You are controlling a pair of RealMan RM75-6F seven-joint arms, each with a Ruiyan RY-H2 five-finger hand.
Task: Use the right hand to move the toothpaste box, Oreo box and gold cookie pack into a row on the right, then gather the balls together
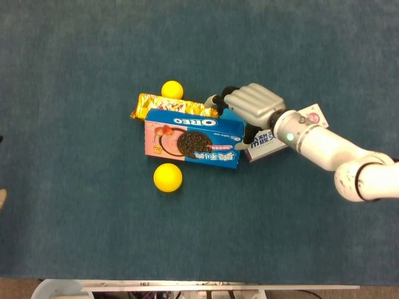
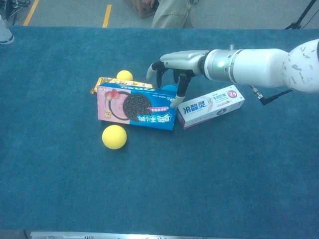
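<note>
- Blue felt covered the counter [image 2: 60, 199], with bare floor, yellow tape lines and a bystander's legs visible beyond its far edge in the chest view.
- At the left of the cluster, the gold cookie pack [image 1: 171, 104] lay behind the Oreo box [image 1: 193, 139], its near edge tucked against the box; neither appeared to have been shifted toward the right side.
- One yellow ball [image 1: 173, 90] sat just behind the gold pack, while a second yellow ball [image 1: 168, 177] rested in front of the Oreo box, near its left corner.
- A blue ball [image 2: 170, 89] peeked out behind the Oreo box's right end, partly hidden by the robot hand.
- The right robot hand [image 1: 248, 109] hovered over that right end, palm down, fingers [image 2: 179, 92] apart and pointing downward, holding nothing; whether a fingertip touched the box could not be told.
- Just right of the Oreo box, the toothpaste box [image 2: 212, 105] lay at an angle, its near end close to the Oreo box.
- By this evidence, no row had yet been formed on the right and the three balls remained scattered, leaving nearly the whole task ahead.
- The left robot hand was out of view except for its fingertips at the head view's left edge.
</note>
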